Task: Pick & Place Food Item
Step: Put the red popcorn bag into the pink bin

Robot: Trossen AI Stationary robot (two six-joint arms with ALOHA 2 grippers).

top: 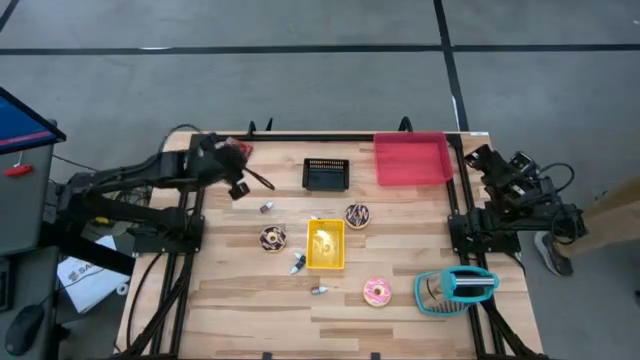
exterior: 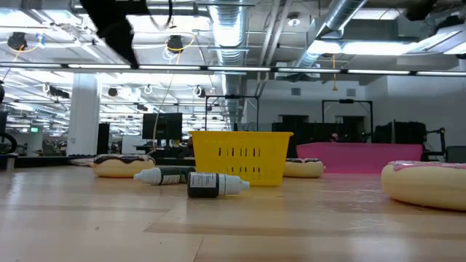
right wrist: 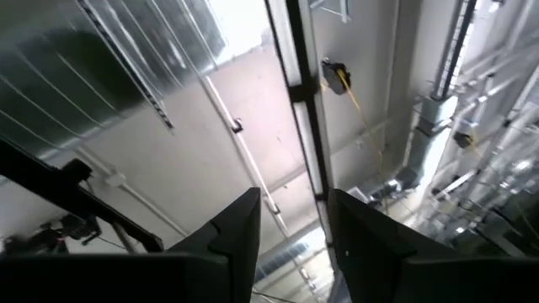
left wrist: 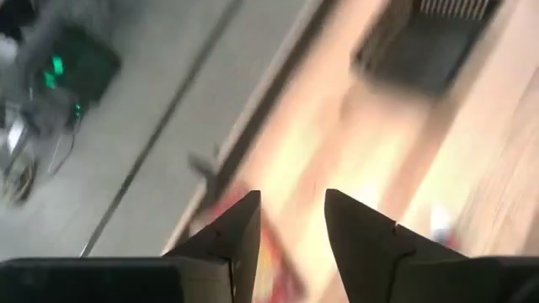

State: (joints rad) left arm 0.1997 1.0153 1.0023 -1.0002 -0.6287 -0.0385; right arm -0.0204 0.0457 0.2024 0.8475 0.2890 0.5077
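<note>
Pink-frosted donut (top: 377,291) lies on the table's (top: 240,310) near edge, close to the teal rack (top: 455,290); farther in, two chocolate donuts (top: 273,238) flank the yellow basket (top: 326,245). Left gripper (top: 262,178) hangs above the far left area, fingers (left wrist: 232,236) parted, empty. Right gripper (right wrist: 290,223) sits raised off the far right corner, slightly spread, holding nothing

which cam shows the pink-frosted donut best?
High view: the pink-frosted donut shows whole from above, lying on the table between the yellow basket and a teal basket. The low view shows only its side, cut off at the picture's right edge. Neither wrist view shows it.
</note>
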